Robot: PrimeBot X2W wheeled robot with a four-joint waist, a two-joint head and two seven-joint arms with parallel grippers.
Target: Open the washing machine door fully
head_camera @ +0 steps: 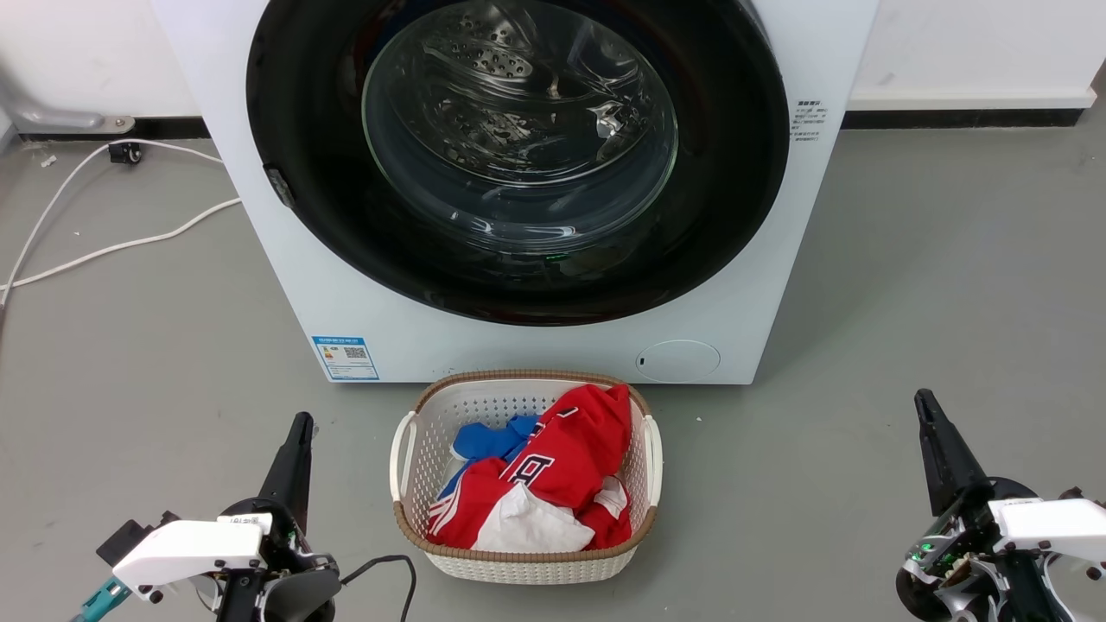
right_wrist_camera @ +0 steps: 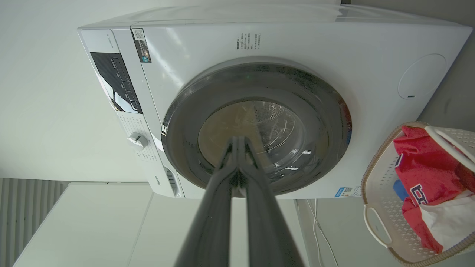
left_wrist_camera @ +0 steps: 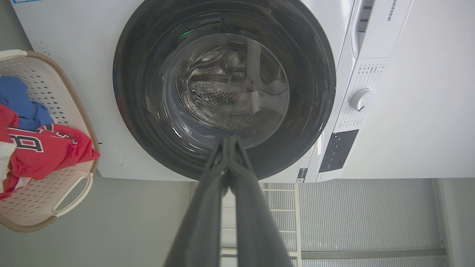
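The glossy black round glass-centred washing machine door (head_camera: 518,164) sits shut; left gripper (head_camera: 301,421) and right gripper (head_camera: 924,397) jaws are pressed together.

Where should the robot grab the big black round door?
Probably the outer rim of the big round glossy black door, hooked from the left, where a small grey piece breaks the rim; it may be a catch, or the hinge. Its bulging middle is too smooth.

A white basket (head_camera: 527,566) sits at the lower centre on the grey floor (head_camera: 907,302). In it, a red jersey (head_camera: 570,466) lies over a blue garment (head_camera: 488,439) and a white cloth (head_camera: 527,527). A white cable (head_camera: 112,246) trails across the left of the frame.
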